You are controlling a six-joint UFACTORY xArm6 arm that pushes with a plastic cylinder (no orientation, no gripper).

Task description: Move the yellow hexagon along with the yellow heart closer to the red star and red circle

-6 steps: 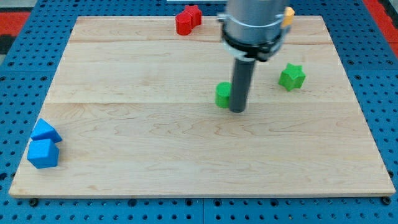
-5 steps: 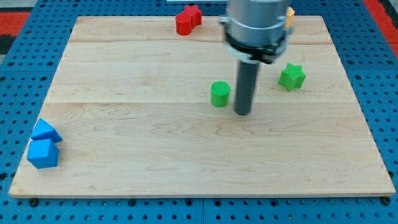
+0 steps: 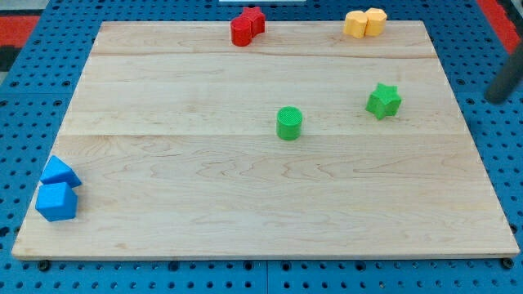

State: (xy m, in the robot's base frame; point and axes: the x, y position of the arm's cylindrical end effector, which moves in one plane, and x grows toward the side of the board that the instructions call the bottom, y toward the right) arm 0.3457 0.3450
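Observation:
The yellow hexagon and the yellow heart sit touching each other at the board's top edge, right of centre. The red circle and the red star sit touching at the top edge, left of centre. My tip is off the wooden board, at the view's far right over the blue pegboard. It is well right of and below the yellow pair and touches no block.
A green cylinder stands near the board's middle and a green star to its right. Two blue blocks sit at the lower left corner. The wooden board lies on blue pegboard.
The arm has swung away from beside the green cylinder to the far right, off the board. The yellow blocks it hid now show. The green cylinder has moved slightly left.

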